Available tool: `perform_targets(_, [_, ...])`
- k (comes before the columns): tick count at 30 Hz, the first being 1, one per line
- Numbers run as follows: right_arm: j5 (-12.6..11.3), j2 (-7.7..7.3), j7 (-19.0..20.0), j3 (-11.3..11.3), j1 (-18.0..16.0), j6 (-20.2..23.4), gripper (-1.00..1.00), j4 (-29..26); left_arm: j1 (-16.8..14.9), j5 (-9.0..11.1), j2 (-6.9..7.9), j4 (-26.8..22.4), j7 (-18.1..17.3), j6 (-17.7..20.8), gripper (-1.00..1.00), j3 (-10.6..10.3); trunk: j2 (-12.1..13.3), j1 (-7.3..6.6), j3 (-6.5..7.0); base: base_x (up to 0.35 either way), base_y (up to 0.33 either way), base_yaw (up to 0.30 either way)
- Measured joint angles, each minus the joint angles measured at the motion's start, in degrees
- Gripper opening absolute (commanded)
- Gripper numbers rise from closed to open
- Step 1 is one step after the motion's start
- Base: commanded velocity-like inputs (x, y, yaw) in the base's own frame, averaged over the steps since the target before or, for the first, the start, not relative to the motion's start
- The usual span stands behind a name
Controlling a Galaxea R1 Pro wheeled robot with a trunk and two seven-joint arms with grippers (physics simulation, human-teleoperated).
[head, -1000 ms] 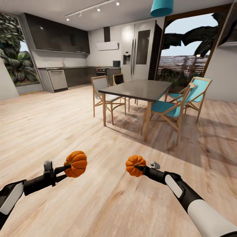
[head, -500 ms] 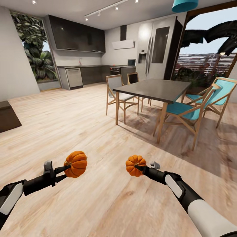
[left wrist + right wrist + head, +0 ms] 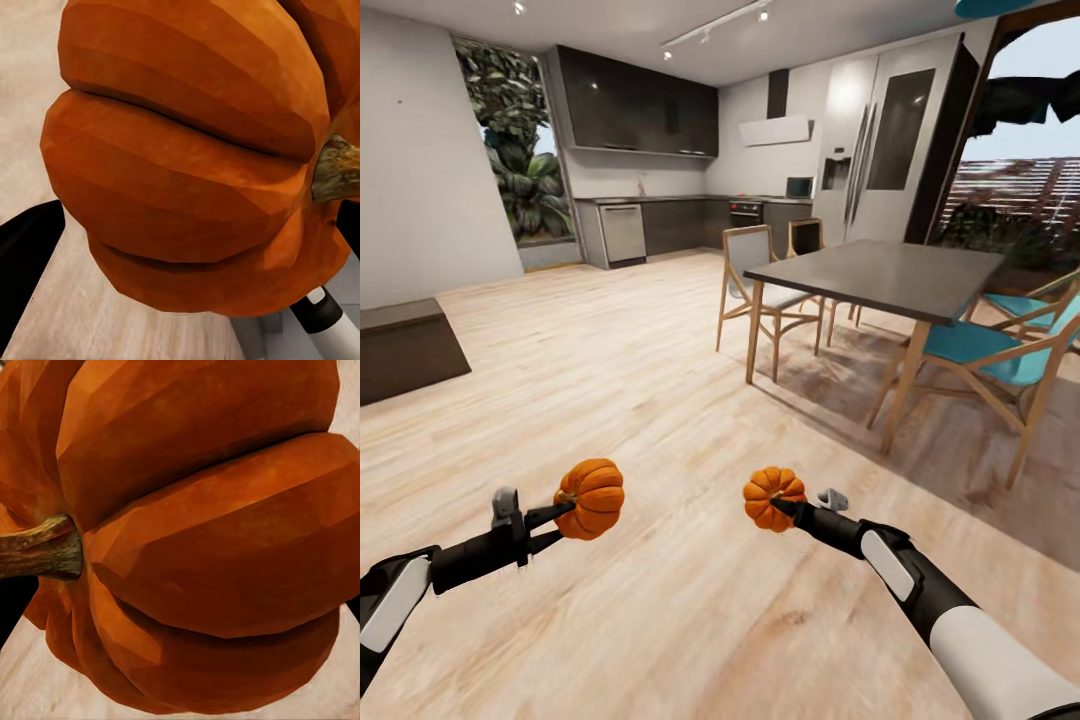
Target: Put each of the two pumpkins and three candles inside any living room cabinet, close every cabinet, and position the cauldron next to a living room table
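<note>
Room: open-plan space, pale wood floor (image 3: 610,380); dining table (image 3: 880,275) and chairs ahead right, grey kitchen behind.
Cabinet: dark-brown low unit (image 3: 405,350) at far left, partly seen.
Left gripper (image 3: 565,512): clamped on a pumpkin (image 3: 591,497).
Right gripper (image 3: 782,512): clamped on the second pumpkin (image 3: 772,497).
Step, judged: transit to the cabinet; keep both grips firm, arms steady, steer left.
Writing: none legible.
</note>
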Motion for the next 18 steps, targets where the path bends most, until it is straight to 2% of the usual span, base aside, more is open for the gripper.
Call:
perform_targets(3, [0.04,0.04,0.0,0.03,0.0,0.0,-1.0,0.0,0.01,0.0,0.0,0.0,-0.01,-0.02,-1.0,0.0,0.0,0.0,-0.05,0.276,0.155,0.052])
perform_targets(9, [0.06,0.06,0.0,0.07,-0.01,-0.01,-1.0,0.01,0.01,-0.01,0.0,0.0,-0.02,-0.01,-1.0,0.01,0.0,0.0,-0.33,0.269,0.133,0.198])
perform_targets(18, [0.14,0.06,-0.07,0.06,-0.01,-0.08,-1.0,0.02,0.01,0.62,0.0,-0.02,-0.03,0.29,-1.0,0.04,0.0,0.03,-0.81,0.019,0.013,0.222])
